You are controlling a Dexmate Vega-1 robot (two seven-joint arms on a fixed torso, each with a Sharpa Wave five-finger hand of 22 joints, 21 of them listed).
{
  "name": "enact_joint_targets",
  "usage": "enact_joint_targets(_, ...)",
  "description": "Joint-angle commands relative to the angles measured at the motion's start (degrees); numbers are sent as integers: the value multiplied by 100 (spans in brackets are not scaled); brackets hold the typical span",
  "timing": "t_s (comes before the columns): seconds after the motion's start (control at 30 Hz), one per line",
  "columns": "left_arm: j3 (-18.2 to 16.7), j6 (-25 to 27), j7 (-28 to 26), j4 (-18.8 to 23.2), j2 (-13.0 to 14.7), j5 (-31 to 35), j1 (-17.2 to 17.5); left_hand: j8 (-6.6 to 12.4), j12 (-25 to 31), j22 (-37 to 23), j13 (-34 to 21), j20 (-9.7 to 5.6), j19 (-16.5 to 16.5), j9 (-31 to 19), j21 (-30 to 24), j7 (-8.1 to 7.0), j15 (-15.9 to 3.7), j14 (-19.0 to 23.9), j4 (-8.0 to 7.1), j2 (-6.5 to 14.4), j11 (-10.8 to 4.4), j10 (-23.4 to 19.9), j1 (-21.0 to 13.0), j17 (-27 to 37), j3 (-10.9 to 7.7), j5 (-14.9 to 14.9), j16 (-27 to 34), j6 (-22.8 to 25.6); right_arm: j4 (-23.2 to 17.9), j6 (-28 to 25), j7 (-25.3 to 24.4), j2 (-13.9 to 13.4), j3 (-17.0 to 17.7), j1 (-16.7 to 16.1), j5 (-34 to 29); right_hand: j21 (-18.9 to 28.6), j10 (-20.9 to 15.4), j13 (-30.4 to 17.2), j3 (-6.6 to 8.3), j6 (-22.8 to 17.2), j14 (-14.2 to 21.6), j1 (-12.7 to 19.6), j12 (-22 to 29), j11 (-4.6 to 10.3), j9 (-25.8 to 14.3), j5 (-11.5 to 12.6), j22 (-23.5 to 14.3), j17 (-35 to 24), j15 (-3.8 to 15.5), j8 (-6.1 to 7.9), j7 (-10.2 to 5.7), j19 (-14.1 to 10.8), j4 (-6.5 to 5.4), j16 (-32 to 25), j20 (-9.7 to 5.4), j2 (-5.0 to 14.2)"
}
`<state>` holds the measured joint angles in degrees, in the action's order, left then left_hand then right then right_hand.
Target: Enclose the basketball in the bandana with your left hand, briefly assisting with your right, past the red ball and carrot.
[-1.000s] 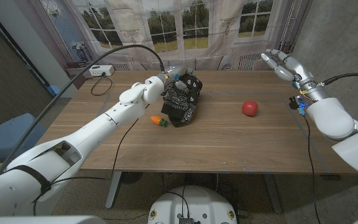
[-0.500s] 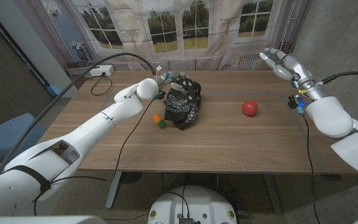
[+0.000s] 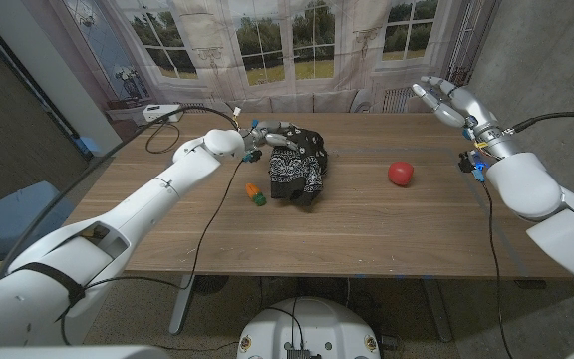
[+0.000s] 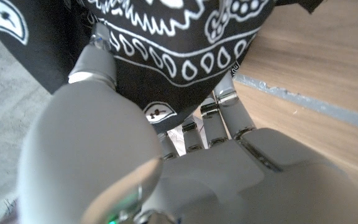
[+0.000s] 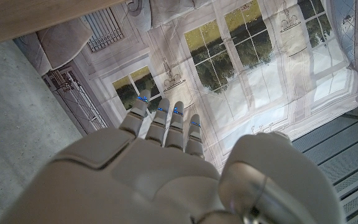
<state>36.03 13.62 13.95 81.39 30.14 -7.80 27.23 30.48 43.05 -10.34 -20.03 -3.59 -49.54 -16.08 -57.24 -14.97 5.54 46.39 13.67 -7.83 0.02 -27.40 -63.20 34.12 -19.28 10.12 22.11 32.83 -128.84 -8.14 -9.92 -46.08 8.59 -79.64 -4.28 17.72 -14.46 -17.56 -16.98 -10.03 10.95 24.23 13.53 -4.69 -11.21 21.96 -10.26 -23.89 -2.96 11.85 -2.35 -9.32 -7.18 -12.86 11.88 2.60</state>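
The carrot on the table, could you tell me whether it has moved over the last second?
Yes. The carrot has turned a little in its spot left of the red ball; the bandana shifted too.

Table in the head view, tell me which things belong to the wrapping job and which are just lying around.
Part of the job:
- bandana, bundled, black with white print
- left hand, gripping the bandana
- right hand, raised with fingers apart, holding nothing
- The basketball cannot be seen; presumably inside the bundle.

Just lying about:
- red ball
- carrot
- white box at the far left corner
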Motion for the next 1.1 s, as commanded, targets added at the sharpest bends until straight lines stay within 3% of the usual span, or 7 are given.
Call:
enact_joint_targets(0.03, 177, 669, -75, -25, 140, -705, -223, -98, -76, -1, -1120, -703, 238, -293, -59, 1804, -1833, 1520, -437, 1610, -390, -1213, -1624, -98, -788, 68, -105, 1642, 32, -27, -53, -46, -95, 101, -17, -9, -44, -7, -40, -39, 43, 17, -23, -15, -4, 28, -30, -15, 27, -7, -14, -36, -8, -15, 28, 25)
enact_joint_targets(0.2, 499, 890, 130, 122, 384, -477, -496, -531, -426, 16, -863, -583, 364, -216, -119, 1734, -1722, 1374, -664, 1549, -384, -867, -1112, -331, -771, 67, -423, 940, 56, -8, -55, -73, -113, 138, -8, -16, -39, -7, -46, -37, 46, 15, -26, -27, -4, 28, -30, -11, 21, -8, -10, -40, -9, -17, 27, 26)
enact_joint_targets(0.27, 825, 1023, 1004, -124, 463, -471, -949, -767, -601, 29, -740, -398, 549, -170, -75, 1576, -1609, 1093, -841, 1397, -440, -706, -634, -508, -630, 39, -668, 535, 62, -49, -65, -81, -150, 181, -10, -19, -42, -7, -48, -36, 47, 14, -25, -17, -4, 28, -30, -9, 19, -8, -9, -44, -10, -18, 26, 27)
enact_joint_targets(0.53, 1289, 718, 2062, -477, 545, -234, -1509, -1906, -1834, 28, -280, 780, 2874, 128, 946, 1603, -724, -1580, -1051, 1033, 63, 1075, 761, -1112, -180, -13, -1179, -1352, 188, 104, -55, -120, -170, 240, 61, -30, -45, -8, -58, -35, 60, 9, -26, -15, -4, 28, -30, -4, 26, -10, -7, -54, -11, -26, 26, 30)
enact_joint_targets(0.73, 1543, 652, 2698, -631, 545, -21, -1845, -2032, -2525, 19, -183, 1445, 4638, 342, 1965, 1663, 157, -3650, -1203, 922, 463, 2241, 1575, -1534, 283, 27, -1199, -2644, 219, 118, -61, -144, -189, 268, 86, -39, -39, -8, -66, -28, 83, 6, -31, -19, -4, 29, -31, 0, 23, -13, -10, -67, -12, -36, 25, 32)
enact_joint_targets(0.97, 1536, 723, 2795, -352, 684, 165, -1931, -1994, -3049, -14, -11, 1580, 6904, 491, 3292, 1583, 620, -5518, -1287, 1048, 702, 3225, 2088, -2057, 560, 101, -1211, -3641, 266, 166, -50, -165, -194, 302, 145, -46, -51, -8, -75, -29, 84, 2, -28, -14, -4, 29, -31, 4, 28, -13, -14, -82, -12, -38, 24, 30)
enact_joint_targets(1.1, 1485, 993, 2528, 157, 887, 411, -1876, -2036, -3199, -41, 80, 1593, 7657, 500, 3764, 1570, 678, -6252, -1335, 1108, 765, 3920, 2300, -2191, 675, 126, -1205, -4240, 269, 172, -85, -166, -191, 302, 135, -53, -53, -8, -80, -28, 87, -1, -28, -23, -4, 29, -31, 7, 28, -13, -11, -87, -13, -40, 26, 31)
